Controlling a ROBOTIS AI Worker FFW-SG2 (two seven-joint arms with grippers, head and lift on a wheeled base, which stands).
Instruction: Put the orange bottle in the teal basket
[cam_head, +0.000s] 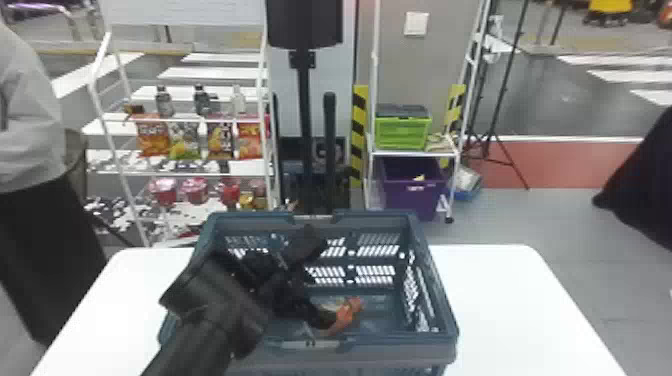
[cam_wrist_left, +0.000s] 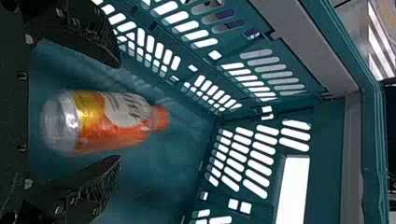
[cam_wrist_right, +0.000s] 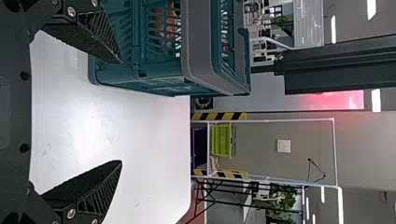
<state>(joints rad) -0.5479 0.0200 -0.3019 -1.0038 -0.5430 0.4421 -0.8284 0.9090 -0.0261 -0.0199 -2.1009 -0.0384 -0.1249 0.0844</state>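
Your left claw (cam_head: 325, 280) is down inside the basket (cam_head: 400, 345), its fingers spread wide, one on either side of the orange bottle (cam_head: 345, 319). In the left wrist view you can see a gap between the bottle and the upper finger (cam_wrist_left: 95, 35); the other finger is very near it. The bottle is in the basket, toward its near side, with its clear base facing the claw's palm and its orange cap (cam_wrist_left: 160, 117) pointing away. You cannot tell whether it rests on the basket's floor.

The basket stands upright on the white surface (cam_head: 505, 300). Your right claw (cam_wrist_right: 120, 111) is also wide, with nothing between its fingers, out over the surface beside the basket.

Past the surface, a white rack (cam_head: 200, 174) to your left carries snack bags (cam_head: 220, 137) and red tubs (cam_head: 194, 190). To its right, a green crate (cam_head: 402, 131) sits above a purple bin (cam_head: 412, 192).
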